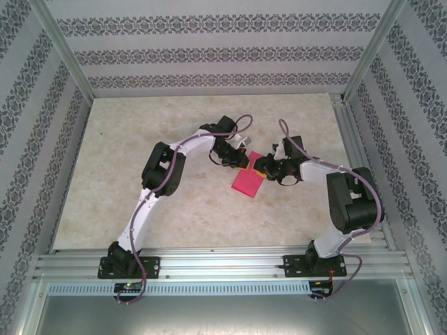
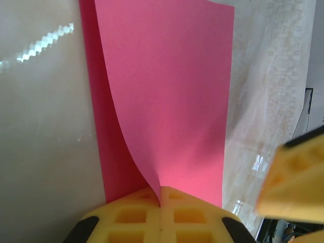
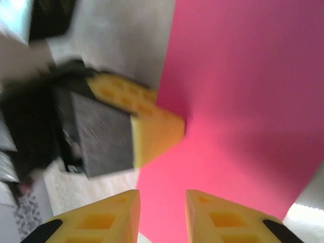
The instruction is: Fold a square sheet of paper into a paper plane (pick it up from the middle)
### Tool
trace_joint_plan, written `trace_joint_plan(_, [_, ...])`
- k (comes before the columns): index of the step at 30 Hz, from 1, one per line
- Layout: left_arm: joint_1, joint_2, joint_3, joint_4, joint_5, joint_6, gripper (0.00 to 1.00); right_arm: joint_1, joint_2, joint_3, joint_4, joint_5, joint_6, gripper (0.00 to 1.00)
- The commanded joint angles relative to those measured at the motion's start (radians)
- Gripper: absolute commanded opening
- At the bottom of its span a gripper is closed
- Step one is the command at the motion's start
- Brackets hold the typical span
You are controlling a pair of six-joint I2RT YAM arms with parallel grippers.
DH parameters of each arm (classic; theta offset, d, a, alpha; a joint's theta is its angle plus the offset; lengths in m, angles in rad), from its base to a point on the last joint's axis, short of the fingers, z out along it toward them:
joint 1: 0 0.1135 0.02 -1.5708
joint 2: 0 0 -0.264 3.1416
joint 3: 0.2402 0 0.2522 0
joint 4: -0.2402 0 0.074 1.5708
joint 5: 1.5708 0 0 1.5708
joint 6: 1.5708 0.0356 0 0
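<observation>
The sheet of paper [image 1: 247,183] lies near the middle of the table [image 1: 140,139], between the two arms, and the job looks to be at an early stage. From above it reads as a narrow pink rectangle, not a square. In the left wrist view one layer of it curves up and over a darker layer underneath, so a first lengthwise fold seems to be in hand, with the upper layer bowed and not pressed flat.

The left gripper [image 2: 160,200] is clamped on the sheet's edge, its yellow fingers together with the paper pinched between them. The right gripper [image 3: 162,202] hangs just beside it over the paper, its jaws a little apart and nothing visibly between them (only pink shows through the gap).

No nose, no angled corner folds and no wings are to be seen, so nearly all of the paper plane is left to do: flatten this crease, then the rest.
</observation>
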Motion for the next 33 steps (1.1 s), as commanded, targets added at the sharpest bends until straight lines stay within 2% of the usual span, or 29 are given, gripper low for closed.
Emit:
trace_joint_plan(1, [-0.006,0.049,-0.030,-0.044,-0.089,0.002,0.07,0.010,-0.007,-0.089,0.135,-0.001,0.102,0.29])
trace_joint_plan(7, [-0.006,0.051,-0.027,-0.043,-0.089,0.003,0.07,0.024,0.030,-0.131,0.137,0.015,0.097,0.29])
trace_joint_plan(13, [-0.006,0.048,-0.037,-0.041,-0.091,0.005,0.07,0.052,-0.116,-0.105,0.007,0.058,0.074,0.29])
trace_joint_plan(16, [-0.006,0.048,-0.035,-0.038,-0.089,0.002,0.07,0.074,-0.126,-0.135,0.043,0.057,0.107,0.30])
trace_joint_plan(21, [-0.006,0.049,-0.035,-0.034,-0.084,0.001,0.07,0.092,-0.059,-0.166,0.099,0.050,0.122,0.30])
trace_joint_plan(26, [-0.006,0.051,-0.034,-0.035,-0.085,0.003,0.07,0.100,-0.010,-0.171,0.091,0.069,0.115,0.29])
trace_joint_plan(33, [-0.007,0.052,-0.029,-0.035,-0.084,0.001,0.07,0.144,-0.107,-0.154,0.065,0.077,0.130,0.30])
